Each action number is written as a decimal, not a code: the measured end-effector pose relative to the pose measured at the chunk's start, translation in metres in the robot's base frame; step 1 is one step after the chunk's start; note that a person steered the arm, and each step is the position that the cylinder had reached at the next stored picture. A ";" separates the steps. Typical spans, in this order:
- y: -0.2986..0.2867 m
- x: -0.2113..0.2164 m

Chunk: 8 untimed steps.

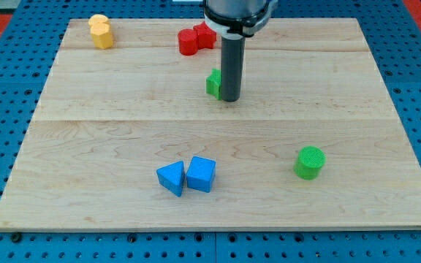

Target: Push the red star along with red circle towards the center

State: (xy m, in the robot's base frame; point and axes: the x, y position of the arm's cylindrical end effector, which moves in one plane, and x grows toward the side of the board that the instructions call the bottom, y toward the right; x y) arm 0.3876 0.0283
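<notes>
The arm comes in from the view's top, only its lowest housing showing, cut off by the frame edge; the dark rod hangs straight down, upright; my tip [230, 99] seems to rest on the surface, slightly above centre.

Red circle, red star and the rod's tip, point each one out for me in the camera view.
red circle [188, 42], camera view, middle of its top face.
red star [206, 34], camera view, the visible part right of the circle.
my tip [230, 98], camera view, the rod's very bottom end, beside a green block.
</notes>
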 end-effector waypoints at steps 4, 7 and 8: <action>0.025 -0.131; -0.092 -0.154; -0.101 -0.185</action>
State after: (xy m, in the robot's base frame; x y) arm 0.2025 -0.0726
